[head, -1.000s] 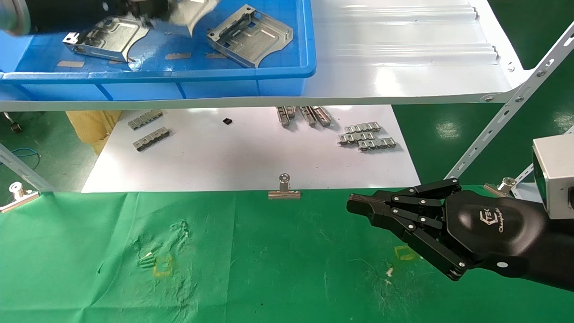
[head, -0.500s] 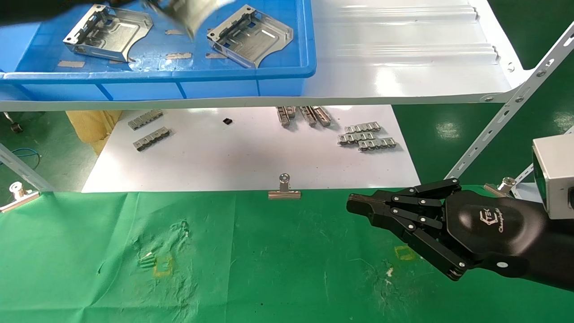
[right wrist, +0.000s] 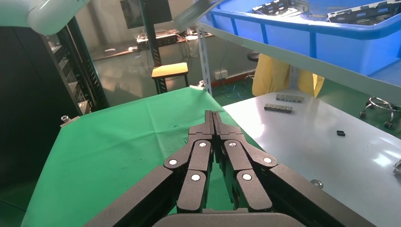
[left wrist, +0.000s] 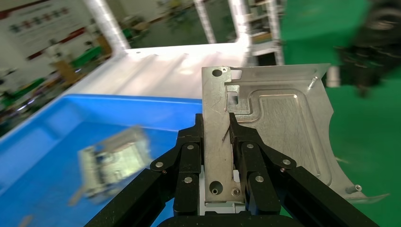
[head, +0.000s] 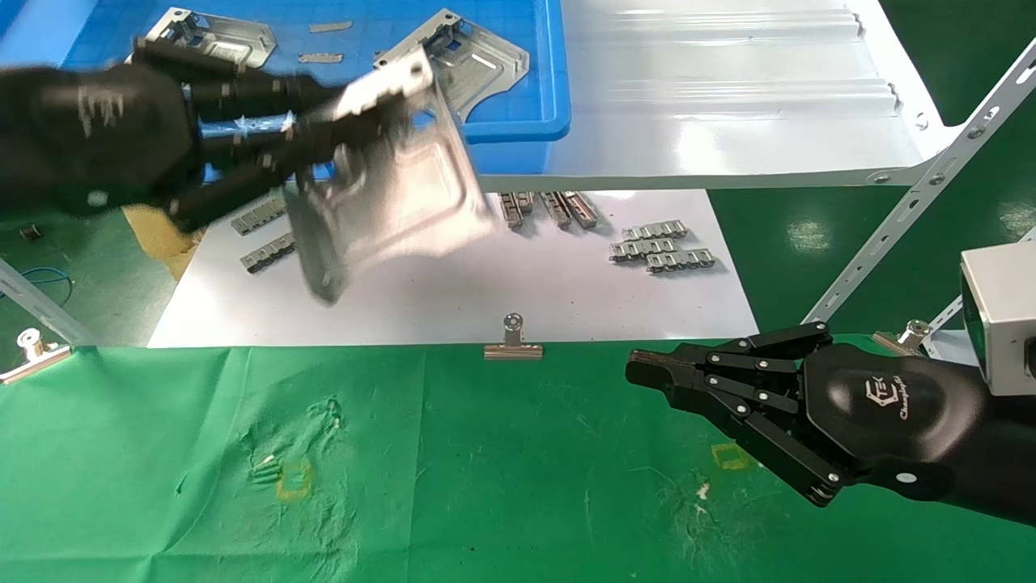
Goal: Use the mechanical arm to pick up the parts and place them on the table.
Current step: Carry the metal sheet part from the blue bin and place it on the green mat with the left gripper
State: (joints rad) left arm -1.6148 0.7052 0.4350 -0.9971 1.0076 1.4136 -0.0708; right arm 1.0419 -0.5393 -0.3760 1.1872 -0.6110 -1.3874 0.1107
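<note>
My left gripper (head: 324, 142) is shut on one wall of a shiny silver bracket (head: 396, 202) and holds it in the air, tilted, in front of the blue tray (head: 518, 129) and above the white board. The left wrist view shows the jaws clamped on the bracket (left wrist: 283, 127). Two more brackets lie in the tray, one at the back left (head: 214, 36) and one at the right (head: 477, 57). The green table (head: 486, 486) lies below and nearer. My right gripper (head: 639, 368) is shut and empty, parked low over the table's right side.
The blue tray stands on a white shelf (head: 728, 105). Under it a glossy white board (head: 453, 283) carries small grey linked strips (head: 664, 247). A silver binder clip (head: 512, 340) sits on the cloth's far edge, another (head: 32, 352) at far left. A slanted shelf strut (head: 914, 202) runs at the right.
My left gripper has lifted the bracket out of the blue tray and brought it forward and down, over the white board. The right arm has not moved.
</note>
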